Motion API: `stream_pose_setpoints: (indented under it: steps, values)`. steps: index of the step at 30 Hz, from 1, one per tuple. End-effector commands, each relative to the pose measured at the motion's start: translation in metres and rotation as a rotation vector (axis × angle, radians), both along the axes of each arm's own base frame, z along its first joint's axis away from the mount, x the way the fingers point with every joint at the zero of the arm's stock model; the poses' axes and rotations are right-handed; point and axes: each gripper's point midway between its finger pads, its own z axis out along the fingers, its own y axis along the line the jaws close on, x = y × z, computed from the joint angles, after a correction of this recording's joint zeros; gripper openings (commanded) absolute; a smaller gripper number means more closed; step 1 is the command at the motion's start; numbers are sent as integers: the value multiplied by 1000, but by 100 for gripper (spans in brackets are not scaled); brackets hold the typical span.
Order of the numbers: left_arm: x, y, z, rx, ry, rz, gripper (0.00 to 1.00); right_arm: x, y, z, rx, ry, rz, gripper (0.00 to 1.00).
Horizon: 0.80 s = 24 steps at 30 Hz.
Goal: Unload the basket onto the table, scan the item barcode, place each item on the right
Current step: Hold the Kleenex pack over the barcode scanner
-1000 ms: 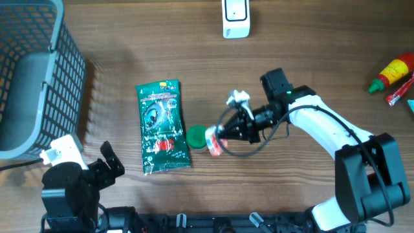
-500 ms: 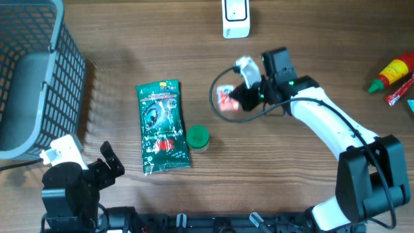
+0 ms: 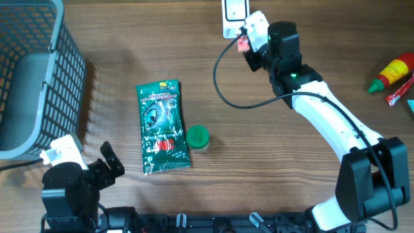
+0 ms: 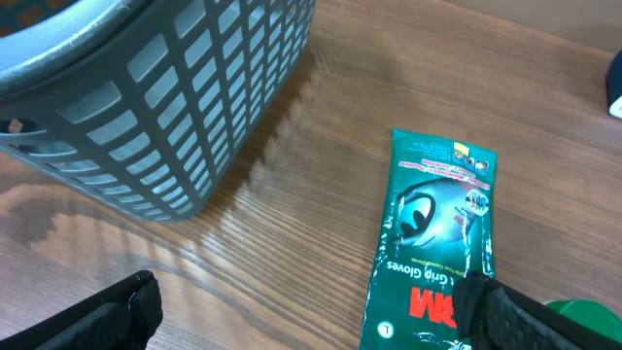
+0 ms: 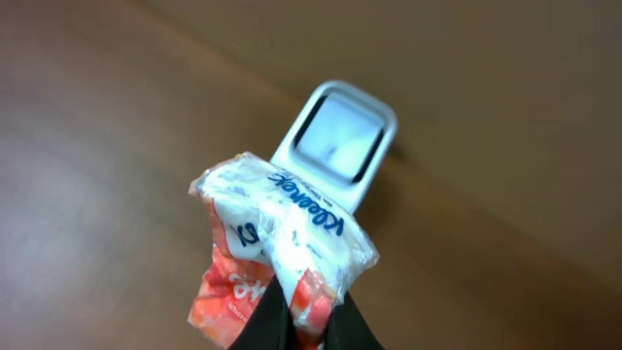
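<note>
The right gripper (image 5: 303, 326), clamped on a tissue pack (image 5: 277, 228), has carried it from beside the green-lidded jar (image 3: 197, 137) to just in front of the scanner (image 5: 335, 141), so a scan looks imminent; the left gripper (image 3: 111, 162) sits idle, jaws apart.

The right hand (image 3: 248, 49) has carried the tissue pack (image 5: 277, 243) from the jar (image 3: 197, 137) up to the scanner (image 3: 233, 16).

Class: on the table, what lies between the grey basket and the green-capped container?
The green 3M Grip Gloves packet lies flat between the basket and the green-capped container, as the overhead view shows.
</note>
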Motion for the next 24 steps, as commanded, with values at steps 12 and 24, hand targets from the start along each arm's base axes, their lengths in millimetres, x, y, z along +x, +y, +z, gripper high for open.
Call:
stream_pose_setpoints:
  steps: [12,24]
  values:
    - [0,-2,2,-1,-7,-10,100,111,-3,7,-374,-234,-50,4]
    - [0,-2,2,-1,-7,-10,100,143,0,-45,-546,-225,-34,4]
